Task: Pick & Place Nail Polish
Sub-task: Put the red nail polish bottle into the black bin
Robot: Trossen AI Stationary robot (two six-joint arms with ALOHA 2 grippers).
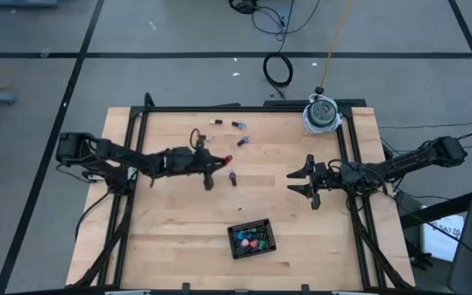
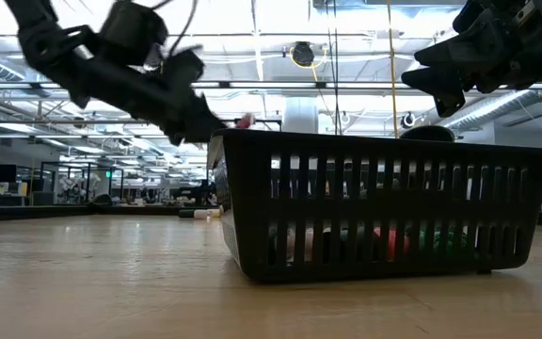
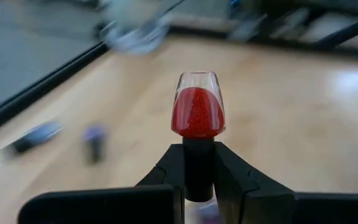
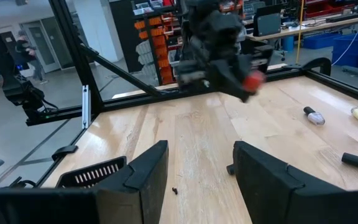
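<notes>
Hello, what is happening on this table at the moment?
The left gripper holds a red nail polish bottle by its dark cap, lifted above the wooden table. The right gripper waits open and empty. A few bottles lie loose on the table, and others are already in the black basket.

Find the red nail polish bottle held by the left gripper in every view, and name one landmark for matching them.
High view: red nail polish bottle at the left gripper, table centre.
Low view: a pinkish tip above the black basket.
Left wrist view: centre, cap clamped.
Right wrist view: red spot under the far arm.
Landmark: the black basket.
</notes>
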